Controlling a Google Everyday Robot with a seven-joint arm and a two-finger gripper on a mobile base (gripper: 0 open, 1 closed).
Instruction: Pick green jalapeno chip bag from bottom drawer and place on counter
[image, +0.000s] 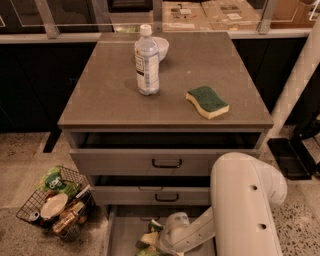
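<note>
The bottom drawer is pulled out at the foot of the cabinet, showing its flat grey floor. On that floor, near the front edge, lies the green jalapeno chip bag, only partly visible as green and pale crinkled patches. My gripper reaches down into the drawer and sits right on the bag, with its white wrist just behind it. My large white arm covers the drawer's right half. The grey-brown counter tops the cabinet above.
A water bottle and a white bowl stand on the counter's back left, a green-topped yellow sponge to the right. The two upper drawers stand slightly open. A wire basket of items sits on the floor at left.
</note>
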